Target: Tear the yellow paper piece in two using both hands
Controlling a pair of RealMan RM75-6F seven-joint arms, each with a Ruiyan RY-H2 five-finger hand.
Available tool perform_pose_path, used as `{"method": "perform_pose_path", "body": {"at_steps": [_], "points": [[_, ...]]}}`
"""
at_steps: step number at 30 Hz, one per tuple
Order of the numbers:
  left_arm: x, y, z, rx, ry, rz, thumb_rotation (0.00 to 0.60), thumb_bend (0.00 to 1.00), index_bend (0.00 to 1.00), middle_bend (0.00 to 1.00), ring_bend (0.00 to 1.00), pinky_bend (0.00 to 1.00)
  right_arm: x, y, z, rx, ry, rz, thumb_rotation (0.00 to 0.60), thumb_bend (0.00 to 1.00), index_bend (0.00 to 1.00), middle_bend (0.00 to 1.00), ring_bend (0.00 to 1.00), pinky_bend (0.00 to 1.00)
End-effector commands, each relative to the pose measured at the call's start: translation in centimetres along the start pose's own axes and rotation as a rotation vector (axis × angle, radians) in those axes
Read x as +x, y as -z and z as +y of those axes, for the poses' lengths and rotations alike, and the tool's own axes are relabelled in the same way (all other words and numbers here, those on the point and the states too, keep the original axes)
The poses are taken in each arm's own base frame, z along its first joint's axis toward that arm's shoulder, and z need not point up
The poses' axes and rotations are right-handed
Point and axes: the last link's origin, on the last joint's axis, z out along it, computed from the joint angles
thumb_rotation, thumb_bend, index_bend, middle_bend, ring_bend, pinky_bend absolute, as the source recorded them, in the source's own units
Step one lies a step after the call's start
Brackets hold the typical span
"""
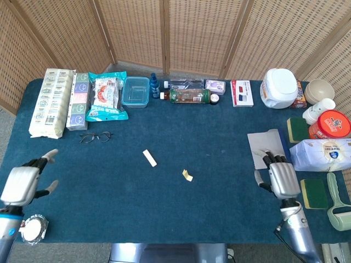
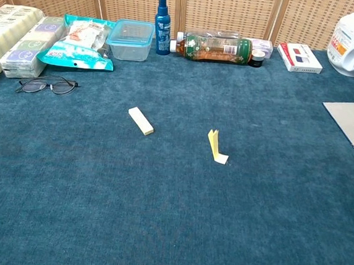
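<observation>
Head view shows two small yellow paper pieces lying apart on the blue cloth-covered table (image 1: 164, 208): a flat strip (image 1: 149, 158) and a bent scrap (image 1: 187, 175). So the tearing looks done. The left hand (image 1: 23, 183) and right hand (image 1: 282, 178) sit near opposite table edges, fingers spread, holding nothing. Probably no further move is needed beyond resting the arms.

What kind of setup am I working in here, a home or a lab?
Probably a staged test table: a blue cloth-covered table backed by wicker screens, with unrelated household goods lined along its edges, such as a white plastic jug and glasses.
</observation>
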Motion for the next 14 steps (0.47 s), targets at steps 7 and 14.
{"method": "perform_pose_path", "body": {"at_steps": [7, 14], "points": [[-0.1, 5.4, -2.2, 0.106, 0.034, 0.037, 0.600, 0.23, 0.16, 0.34, 0.34, 0.48, 1.8, 4.1, 0.9, -0.078, 0.038, 0.041, 0.600, 0.46, 0.26, 0.28, 0.18, 0.24], [-0.4, 5.1, -1.9, 0.089, 0.052, 0.033, 0.600, 0.23, 0.16, 0.34, 0.34, 0.48, 2.0, 4.7, 1.0, -0.090, 0.029, 0.037, 0.600, 0.46, 0.26, 0.28, 0.18, 0.24]]}}
